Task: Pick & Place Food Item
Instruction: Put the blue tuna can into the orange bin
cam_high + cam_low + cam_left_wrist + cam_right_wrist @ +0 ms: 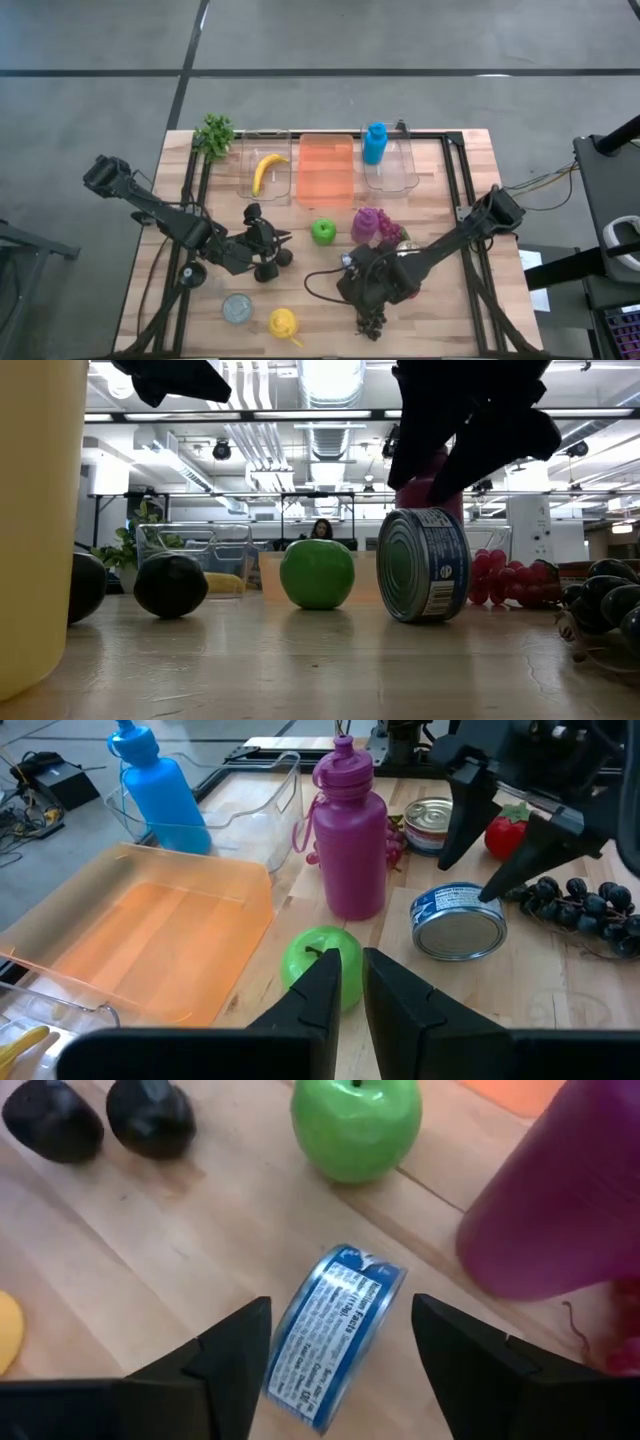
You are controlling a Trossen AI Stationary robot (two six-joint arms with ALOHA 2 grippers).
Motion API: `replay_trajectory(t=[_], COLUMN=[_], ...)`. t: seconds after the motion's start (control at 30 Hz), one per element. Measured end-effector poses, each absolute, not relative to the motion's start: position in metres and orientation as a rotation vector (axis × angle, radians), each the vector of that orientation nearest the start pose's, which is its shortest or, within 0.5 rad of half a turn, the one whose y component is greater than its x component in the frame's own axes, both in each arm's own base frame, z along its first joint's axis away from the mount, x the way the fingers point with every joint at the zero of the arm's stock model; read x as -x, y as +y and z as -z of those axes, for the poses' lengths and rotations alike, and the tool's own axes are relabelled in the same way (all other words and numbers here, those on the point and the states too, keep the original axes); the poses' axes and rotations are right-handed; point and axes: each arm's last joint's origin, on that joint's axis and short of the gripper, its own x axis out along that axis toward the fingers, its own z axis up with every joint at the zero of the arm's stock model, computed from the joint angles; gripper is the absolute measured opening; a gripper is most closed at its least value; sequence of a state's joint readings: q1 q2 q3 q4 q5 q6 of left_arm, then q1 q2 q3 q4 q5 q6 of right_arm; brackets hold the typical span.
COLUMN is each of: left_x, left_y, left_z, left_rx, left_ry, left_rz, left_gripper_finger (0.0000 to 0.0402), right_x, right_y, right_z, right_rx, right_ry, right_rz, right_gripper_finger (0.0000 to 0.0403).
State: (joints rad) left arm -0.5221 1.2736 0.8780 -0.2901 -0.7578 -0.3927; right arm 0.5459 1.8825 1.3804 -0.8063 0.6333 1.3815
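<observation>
A tin can with a blue label (335, 1335) lies on its round side on the wooden table (440, 180), in front of a purple bottle (350, 835). My right gripper (340, 1305) hangs open just above the can, one finger on either side, and touches nothing. In the low view the can (425, 565) sits under that gripper. A green apple (323, 231) rests on the table between the two arms. My left gripper (352, 995) points at the apple from the left with its fingers shut on nothing.
Along the far edge stand a clear bin with a banana (268, 170), an orange bin (326, 168) and a clear bin with a blue bottle (375, 143). Two dark fruits (150, 1115) lie left of the can. Dark grapes (580, 905), a tomato (505, 830), a second tin (435, 820) and a yellow object (285, 323) lie nearby.
</observation>
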Motion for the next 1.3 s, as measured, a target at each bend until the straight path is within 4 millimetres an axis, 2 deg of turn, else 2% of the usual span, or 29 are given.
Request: replay_trajectory(t=[0.33,0.6,0.73,1.0,1.13,1.3], left_x=[-0.236,-0.236,-0.236,-0.236,-0.236,-0.236], left_y=[-0.113,-0.113,-0.113,-0.113,-0.113,-0.113], left_z=[-0.261,-0.261,-0.261,-0.261,-0.261,-0.260], left_rx=[-0.029,-0.030,-0.030,-0.030,-0.030,-0.030], left_ry=[0.493,0.494,0.494,0.494,0.494,0.494], left_rz=[-0.327,-0.327,-0.327,-0.327,-0.327,-0.327], left_gripper_finger=[0.0047,0.0047,0.0047,0.0047,0.0047,0.0047], right_x=[-0.325,-0.333,-0.335,-0.335,-0.336,-0.336], right_y=[0.178,0.181,0.181,0.180,0.180,0.181], right_z=[-0.199,-0.167,-0.157,-0.159,-0.158,-0.157], right_rx=[-0.531,-0.511,-0.500,-0.468,-0.471,-0.478], right_ry=[0.776,0.805,0.806,0.771,0.769,0.767], right_rz=[0.742,0.798,0.823,0.829,0.831,0.827], right_gripper_finger=[0.0330,0.0363,0.0363,0.0359,0.0329,0.0270])
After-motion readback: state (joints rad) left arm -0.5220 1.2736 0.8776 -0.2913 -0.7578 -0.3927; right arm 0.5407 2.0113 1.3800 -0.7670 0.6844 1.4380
